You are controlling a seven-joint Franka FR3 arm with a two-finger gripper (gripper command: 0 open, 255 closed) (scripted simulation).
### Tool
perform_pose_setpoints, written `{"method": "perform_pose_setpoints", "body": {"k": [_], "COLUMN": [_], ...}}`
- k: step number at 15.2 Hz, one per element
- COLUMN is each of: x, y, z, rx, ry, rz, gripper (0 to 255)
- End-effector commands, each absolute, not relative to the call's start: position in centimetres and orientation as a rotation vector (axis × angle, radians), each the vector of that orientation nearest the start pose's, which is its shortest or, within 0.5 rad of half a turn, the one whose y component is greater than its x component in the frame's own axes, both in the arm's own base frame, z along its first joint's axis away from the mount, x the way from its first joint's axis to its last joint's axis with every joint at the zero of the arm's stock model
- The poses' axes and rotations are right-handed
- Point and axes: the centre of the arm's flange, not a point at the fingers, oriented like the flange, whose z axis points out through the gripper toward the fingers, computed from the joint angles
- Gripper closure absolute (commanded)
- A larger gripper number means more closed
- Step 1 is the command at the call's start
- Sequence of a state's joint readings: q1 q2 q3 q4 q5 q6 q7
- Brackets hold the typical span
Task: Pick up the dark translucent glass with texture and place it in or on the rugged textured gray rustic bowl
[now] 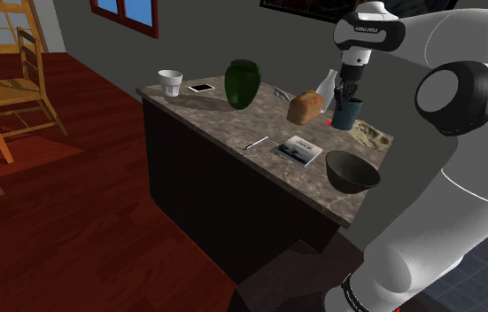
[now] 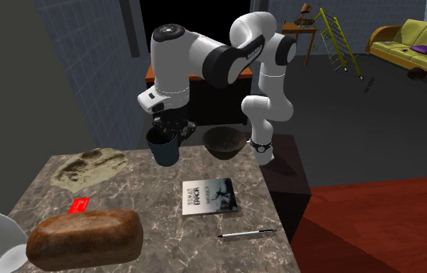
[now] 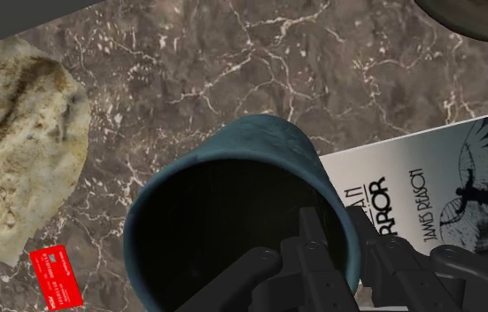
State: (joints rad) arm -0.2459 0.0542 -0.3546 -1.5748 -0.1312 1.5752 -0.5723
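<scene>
The dark teal textured glass (image 1: pixel 348 115) (image 2: pixel 163 149) (image 3: pixel 233 168) is upright over the marble countertop (image 1: pixel 211 120), beside a rough beige patch (image 2: pixel 87 167). My gripper (image 1: pixel 348 96) (image 2: pixel 170 130) (image 3: pixel 339 241) comes down from above and is shut on the glass's rim, one finger inside the cup and one outside. I cannot tell whether the glass's base touches the counter. The dark grey rugged bowl (image 1: pixel 352 170) (image 2: pixel 225 142) (image 3: pixel 476 18) sits at the counter's edge nearest the stand, a short way from the glass.
A book (image 1: pixel 300 150) (image 2: pixel 210 196) (image 3: pixel 428 195) lies near glass and bowl, with a pen (image 2: pixel 246 232) past it. A bread loaf (image 1: pixel 305 107) (image 2: pixel 84 236), red card (image 2: pixel 79 205) (image 3: pixel 56 276), white jug (image 1: pixel 326 84), green vase (image 1: pixel 242 83), white cup (image 1: pixel 171 82) and phone (image 1: pixel 201 88) share the counter.
</scene>
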Motion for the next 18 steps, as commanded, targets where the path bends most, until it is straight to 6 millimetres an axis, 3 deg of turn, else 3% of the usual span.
{"method": "perform_pose_setpoints", "body": {"k": [1,8,18], "x": [46.5,46.5,37.2], "y": [-32.9,-32.9,-23.7], "z": [60.8,64.0,65.6], "rx": [-3.232,-3.232,-3.232], "ry": [0.039,0.039,0.039], "rz": [0.202,0.202,0.202], "gripper": [255,255,255]}}
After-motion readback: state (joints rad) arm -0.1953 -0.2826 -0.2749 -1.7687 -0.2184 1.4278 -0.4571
